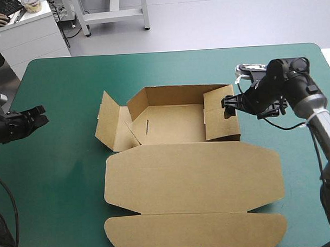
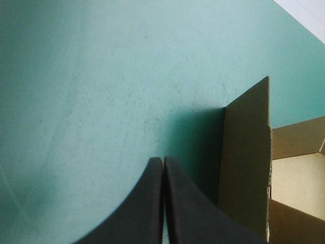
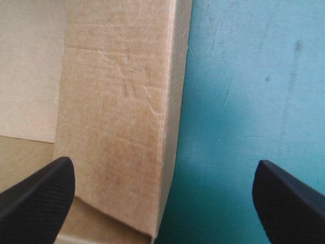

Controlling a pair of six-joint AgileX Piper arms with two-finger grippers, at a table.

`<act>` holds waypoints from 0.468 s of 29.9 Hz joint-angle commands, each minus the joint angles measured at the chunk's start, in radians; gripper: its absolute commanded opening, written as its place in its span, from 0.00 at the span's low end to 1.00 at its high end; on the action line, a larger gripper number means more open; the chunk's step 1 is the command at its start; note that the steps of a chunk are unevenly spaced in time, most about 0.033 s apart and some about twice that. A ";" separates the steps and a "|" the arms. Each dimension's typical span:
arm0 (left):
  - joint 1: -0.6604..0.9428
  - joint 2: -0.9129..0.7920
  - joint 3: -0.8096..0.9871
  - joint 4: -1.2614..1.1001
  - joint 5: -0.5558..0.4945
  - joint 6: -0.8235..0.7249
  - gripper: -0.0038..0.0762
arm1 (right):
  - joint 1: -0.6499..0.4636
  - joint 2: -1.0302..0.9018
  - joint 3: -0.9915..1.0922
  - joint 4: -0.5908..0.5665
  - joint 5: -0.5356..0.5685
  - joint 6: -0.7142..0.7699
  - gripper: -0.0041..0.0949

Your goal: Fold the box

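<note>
A: Right, item 1, near edge: box (image 1: 188,171) lid flat; tray behind, mid surface (image 1: 64,176). Grippers?
B: L gripper (image 1: 41,112) pinched to, idle, apart from splayed left flap (image 1: 108,125). R gripper (image 1: 228,106) wide, straddling right wall (image 1: 222,119).
A: Advice?
B: Suggest pinch wall low, tuck inward slowly; L shd brace left flap.
</note>
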 commanded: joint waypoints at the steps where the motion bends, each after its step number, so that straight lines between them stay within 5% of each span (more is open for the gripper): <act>1: -0.008 -0.038 -0.025 -0.066 -0.009 0.006 0.04 | 0.019 0.033 -0.025 -0.026 -0.044 0.009 0.93; 14: -0.048 -0.038 -0.025 -0.053 -0.022 0.009 0.04 | 0.056 0.164 -0.085 -0.007 -0.085 0.011 0.92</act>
